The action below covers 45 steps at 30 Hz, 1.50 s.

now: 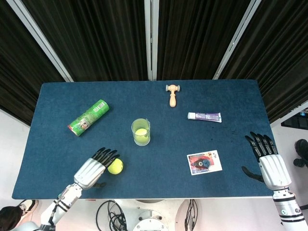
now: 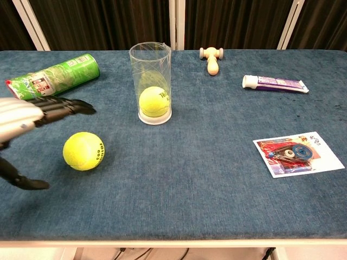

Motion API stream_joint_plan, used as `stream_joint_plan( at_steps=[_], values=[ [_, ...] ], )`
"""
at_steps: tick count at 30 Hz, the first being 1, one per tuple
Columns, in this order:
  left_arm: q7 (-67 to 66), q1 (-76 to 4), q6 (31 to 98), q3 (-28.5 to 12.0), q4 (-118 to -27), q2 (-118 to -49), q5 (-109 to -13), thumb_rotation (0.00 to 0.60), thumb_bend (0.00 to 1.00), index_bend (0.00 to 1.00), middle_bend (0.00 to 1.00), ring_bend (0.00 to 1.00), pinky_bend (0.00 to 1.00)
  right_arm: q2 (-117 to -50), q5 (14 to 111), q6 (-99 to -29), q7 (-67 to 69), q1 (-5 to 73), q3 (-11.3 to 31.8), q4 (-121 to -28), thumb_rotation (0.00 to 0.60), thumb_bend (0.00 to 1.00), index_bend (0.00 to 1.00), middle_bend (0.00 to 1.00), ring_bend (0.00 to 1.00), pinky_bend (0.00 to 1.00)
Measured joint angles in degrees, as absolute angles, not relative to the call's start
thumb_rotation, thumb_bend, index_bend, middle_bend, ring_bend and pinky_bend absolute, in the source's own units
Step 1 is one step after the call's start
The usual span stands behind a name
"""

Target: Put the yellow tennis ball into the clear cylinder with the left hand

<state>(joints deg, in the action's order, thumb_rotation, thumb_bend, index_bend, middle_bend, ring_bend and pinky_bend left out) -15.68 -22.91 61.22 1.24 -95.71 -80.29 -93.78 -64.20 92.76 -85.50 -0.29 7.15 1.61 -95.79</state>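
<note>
A yellow tennis ball (image 1: 115, 166) (image 2: 83, 151) lies loose on the blue table, near the front left. The clear cylinder (image 1: 141, 132) (image 2: 151, 83) stands upright mid-table with another yellow ball (image 2: 154, 102) resting at its bottom. My left hand (image 1: 91, 170) (image 2: 32, 116) hovers open just left of the loose ball, fingers stretched toward it, thumb low; it holds nothing. My right hand (image 1: 270, 164) stays open at the table's right front edge, far from both, seen only in the head view.
A green can (image 1: 88, 117) (image 2: 51, 79) lies on its side at the back left. A small wooden mallet (image 1: 172, 94) (image 2: 212, 58), a toothpaste tube (image 1: 204, 117) (image 2: 275, 84) and a picture card (image 1: 204, 162) (image 2: 297, 153) occupy the right half.
</note>
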Motion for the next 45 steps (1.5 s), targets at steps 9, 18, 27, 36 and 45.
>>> stream_joint_plan(
  at_steps=[9,18,27,36,45],
  values=[
    [-16.6,-26.4,58.9,-0.2,-92.2,-83.9,-92.0,0.600,0.14,0.13,0.03,0.00,0.26,-64.1,92.3,-85.4,-0.1,7.1,1.8,-95.8,0.600,0.13,0.00,0.00,0.00,0.00],
    [-14.3,-27.9,57.5,0.2,-90.2,-84.7,-90.5,0.600,0.20,0.25,0.19,0.18,0.46,-64.1,92.0,-85.2,-0.2,7.1,2.0,-95.8,0.600,0.13,0.00,0.00,0.00,0.00],
    [-12.2,-28.4,60.8,0.9,-86.3,-87.0,-93.2,0.600,0.24,0.46,0.43,0.45,0.72,-64.1,91.6,-85.0,-0.4,7.1,2.1,-95.9,0.600,0.14,0.00,0.00,0.00,0.00],
    [-12.1,-28.5,62.3,1.0,-85.8,-87.1,-92.9,0.600,0.27,0.53,0.52,0.53,0.78,-64.0,91.3,-84.9,-0.4,7.1,2.2,-96.0,0.600,0.14,0.00,0.00,0.00,0.00],
    [-14.2,-27.7,67.7,-1.9,-93.7,-78.7,-92.2,0.600,0.28,0.54,0.52,0.53,0.78,-63.9,91.5,-84.6,-0.2,7.2,2.1,-96.1,0.600,0.14,0.00,0.00,0.00,0.00]
  ],
)
